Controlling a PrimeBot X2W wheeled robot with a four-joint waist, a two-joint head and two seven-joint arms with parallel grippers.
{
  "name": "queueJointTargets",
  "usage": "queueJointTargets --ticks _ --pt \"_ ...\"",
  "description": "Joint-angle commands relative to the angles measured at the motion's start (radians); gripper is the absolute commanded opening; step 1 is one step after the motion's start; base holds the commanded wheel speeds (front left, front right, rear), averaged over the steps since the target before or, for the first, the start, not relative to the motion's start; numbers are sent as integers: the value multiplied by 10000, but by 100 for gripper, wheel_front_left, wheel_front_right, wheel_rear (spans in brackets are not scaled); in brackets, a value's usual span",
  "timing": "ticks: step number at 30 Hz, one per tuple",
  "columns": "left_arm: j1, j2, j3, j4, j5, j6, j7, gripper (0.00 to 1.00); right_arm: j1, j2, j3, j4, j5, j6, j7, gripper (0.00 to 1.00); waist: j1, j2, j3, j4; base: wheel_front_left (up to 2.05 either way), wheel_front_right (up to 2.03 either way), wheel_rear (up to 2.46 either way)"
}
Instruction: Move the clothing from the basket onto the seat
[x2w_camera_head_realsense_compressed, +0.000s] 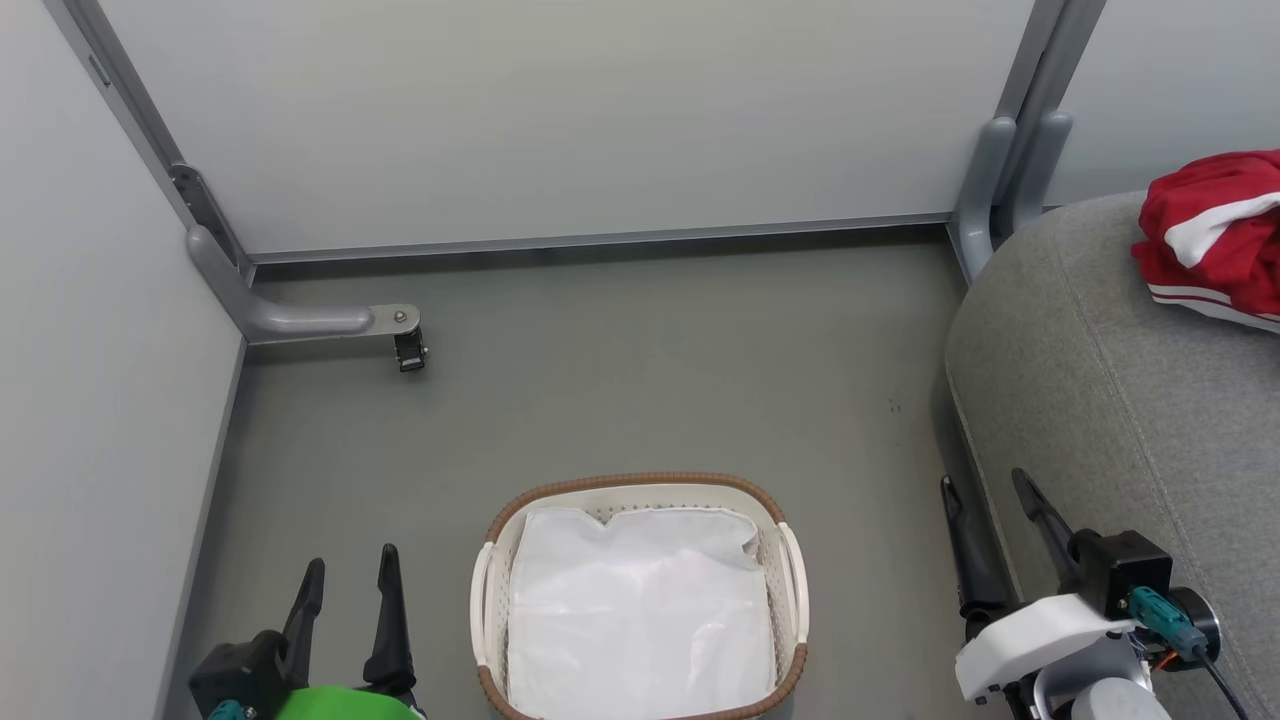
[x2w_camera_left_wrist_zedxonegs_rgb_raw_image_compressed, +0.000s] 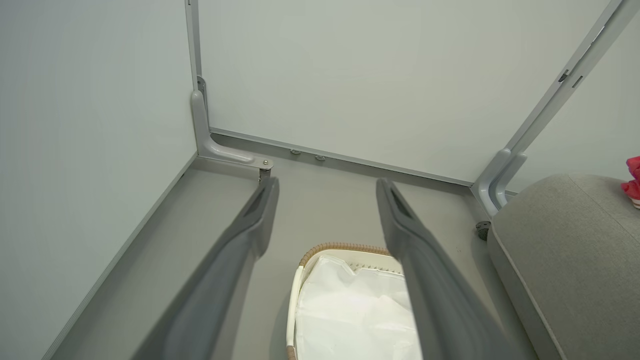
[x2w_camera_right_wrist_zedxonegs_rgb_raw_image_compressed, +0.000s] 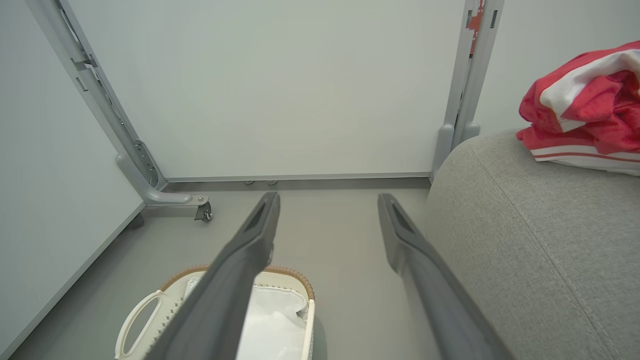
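Left fingers (x2w_camera_head_realsense_compressed: 390, 620), right fingers (x2w_camera_head_realsense_compressed: 972, 565) both spread, red white-striped clothing (x2w_camera_head_realsense_compressed: 1215, 235) bunched on grey seat (x2w_camera_head_realsense_compressed: 1100, 400)

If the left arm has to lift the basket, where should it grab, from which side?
Likely the white side handle on the left of the basket, nearest the open left gripper. Come down from above, one finger through the loop's gap, the other outside: the loop stands off the wall, a thin bar to close on.

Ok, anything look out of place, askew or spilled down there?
Nothing stands out. The clothing lies bunched on the seat; the basket sits upright on the floor, holding its white sheet.
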Motion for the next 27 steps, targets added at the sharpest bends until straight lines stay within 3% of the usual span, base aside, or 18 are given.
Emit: queueJointTargets --ticks 1,2,6,27 --pt "-23 9 10 12 -80 -58 1 100 51 -36 -19 55 65 -11 -19 100 1 0 -4 1 0 0 0" --pt "-1 0 6 23 -17 -13 0 0 -1 0 -2 36 8 0 0 0 1 0 -4 1 0 0 0" --pt "-1 -38 12 279 -115 -20 34 0 61 51 -1 277 124 0 40 0 1 0 -6 -1 0 0 0" --pt "-462 -187 767 175 -3213 -320 1034 0 -88 28 -402 60 3922 -2 1037 0 1 0 -39 -61 0 0 0"
